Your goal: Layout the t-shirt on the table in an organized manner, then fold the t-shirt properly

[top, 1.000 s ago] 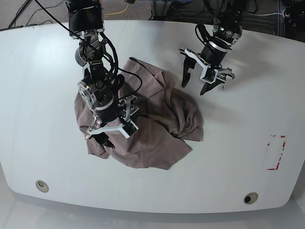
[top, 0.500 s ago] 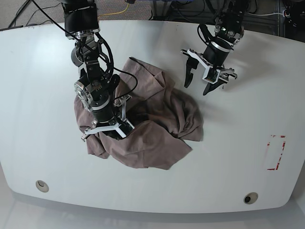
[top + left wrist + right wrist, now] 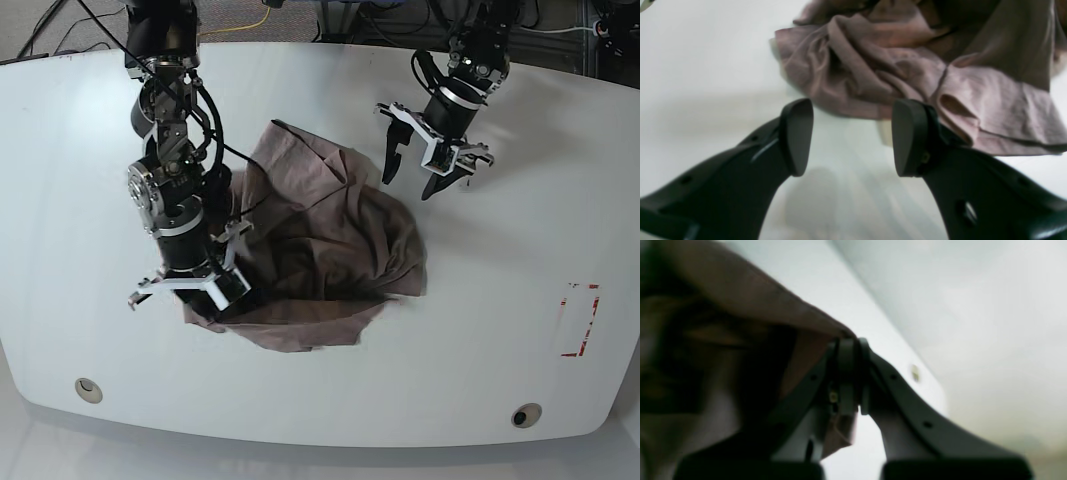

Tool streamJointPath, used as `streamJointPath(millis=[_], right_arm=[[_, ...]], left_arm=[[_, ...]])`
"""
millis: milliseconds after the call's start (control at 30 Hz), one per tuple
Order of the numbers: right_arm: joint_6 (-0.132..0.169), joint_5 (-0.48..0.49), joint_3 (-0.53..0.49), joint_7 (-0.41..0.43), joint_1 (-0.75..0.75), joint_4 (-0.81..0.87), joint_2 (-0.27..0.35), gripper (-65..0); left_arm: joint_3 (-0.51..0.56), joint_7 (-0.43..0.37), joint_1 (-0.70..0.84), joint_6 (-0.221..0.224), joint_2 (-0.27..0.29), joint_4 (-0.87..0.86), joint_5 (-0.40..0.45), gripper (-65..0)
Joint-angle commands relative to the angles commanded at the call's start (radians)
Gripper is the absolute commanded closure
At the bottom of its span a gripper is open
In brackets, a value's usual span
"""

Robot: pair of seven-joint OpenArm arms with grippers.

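The t-shirt [image 3: 325, 245] lay crumpled in a heap on the white table [image 3: 500, 330], its near-left edge pinched between the closed jaws of the right tool [image 3: 848, 373] and lifted a little, while the left tool [image 3: 432, 165] hovered spread wide and empty just beside the heap's far side.

White table [image 3: 330, 400], crumpled mauve t-shirt [image 3: 340, 240] near its middle, red tape marks [image 3: 580, 320] right, two round holes [image 3: 88, 388] along near edge
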Motion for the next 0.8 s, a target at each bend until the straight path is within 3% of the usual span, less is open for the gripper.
streamJointPath(millis=[333,600,800], right_arm=[[0.0,0.002,0.032,0.0,-0.005,0.0,0.002,-0.3],[0.0,0.003,0.032,0.0,-0.023,-0.002,0.003,-0.3],[0.002,0.006,0.032,0.0,-0.029,-0.003,0.003,-0.3]], left_arm=[[0.097,0.0,-0.002,-0.11,0.008,0.0,0.0,-36.0],[0.227,0.0,-0.002,-0.095,0.025,-0.002,0.002,-55.7],[0.27,0.035,-0.003,-0.095,0.041,-0.023,0.003,-57.4]])
